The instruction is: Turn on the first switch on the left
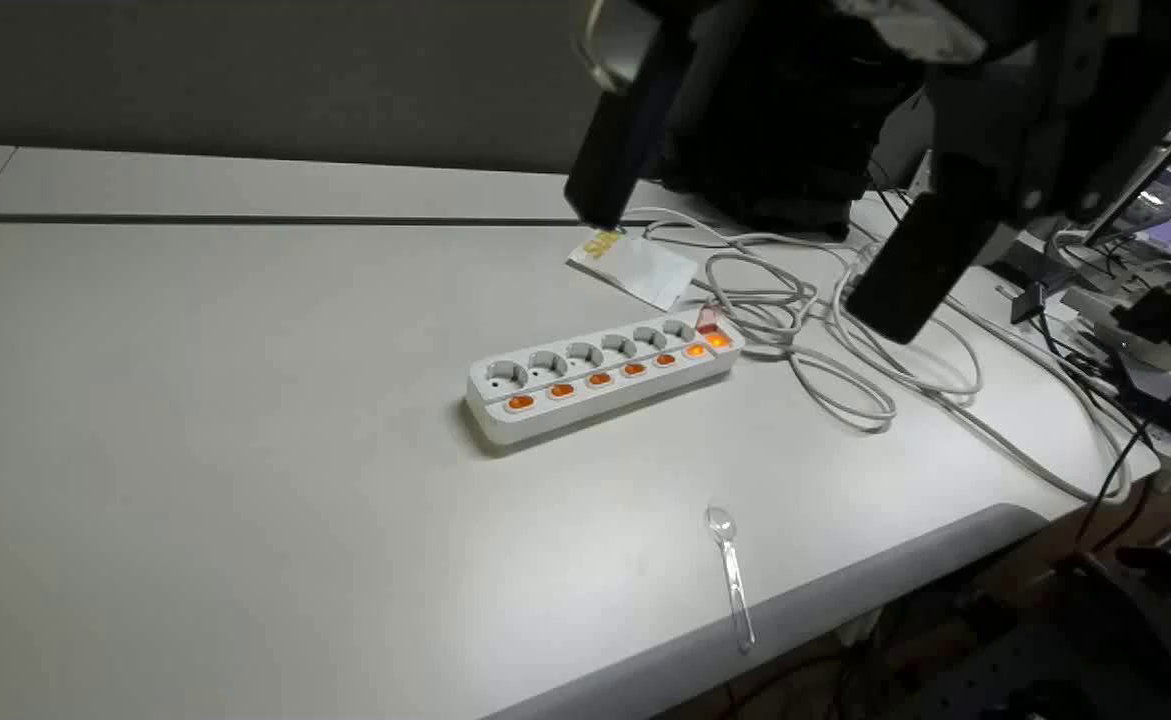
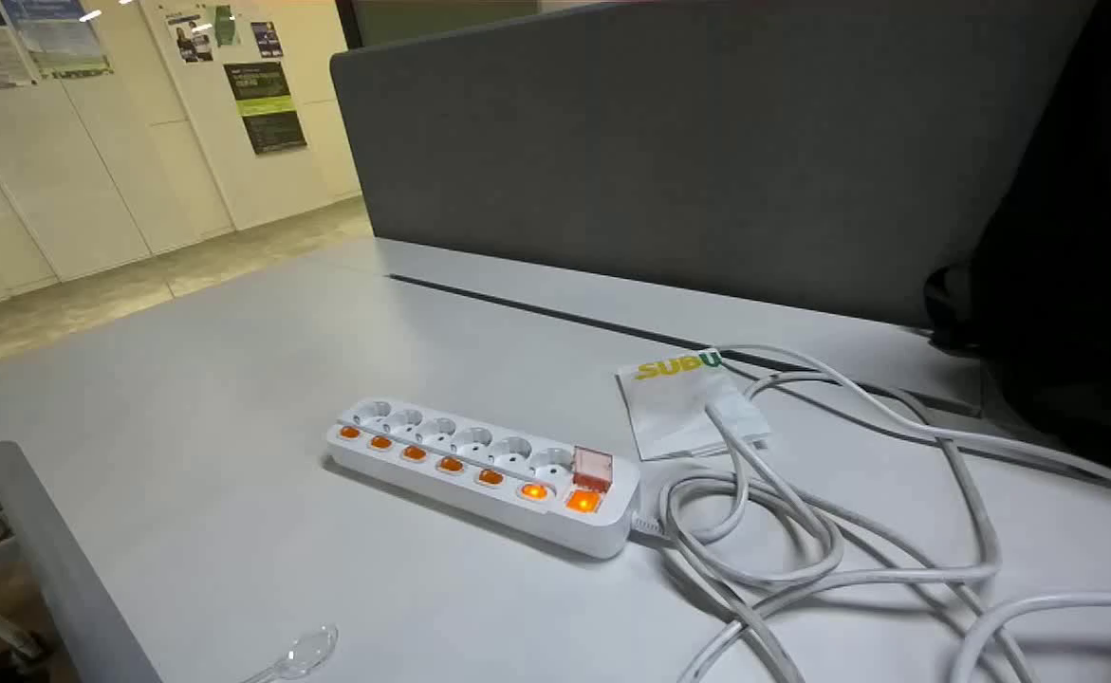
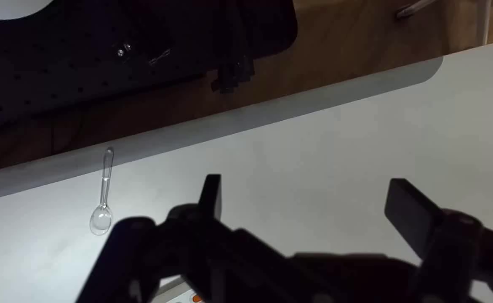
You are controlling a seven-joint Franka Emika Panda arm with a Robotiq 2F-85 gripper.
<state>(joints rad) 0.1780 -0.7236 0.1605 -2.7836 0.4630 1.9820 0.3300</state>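
A white power strip (image 1: 613,403) lies on the table; it also shows in an exterior view (image 2: 460,493). It has a row of sockets and several orange switches. The leftmost switch (image 1: 521,403) is unlit; it also shows in an exterior view (image 2: 350,432). The rightmost small switch (image 2: 534,491) and the main switch (image 2: 583,501), under a raised clear red cover (image 2: 593,468), glow. My gripper (image 1: 745,260) is open and empty, high above the table. In the wrist view my gripper (image 3: 305,191) hides most of the strip; one orange switch (image 3: 196,298) shows at the bottom edge.
A clear plastic spoon (image 1: 730,570) lies near the front edge. A paper packet (image 2: 678,408) and coiled grey cables (image 2: 802,541) lie at the strip's cable end. A grey partition (image 2: 659,161) stands behind, with a dark bag (image 2: 1077,285) beside it.
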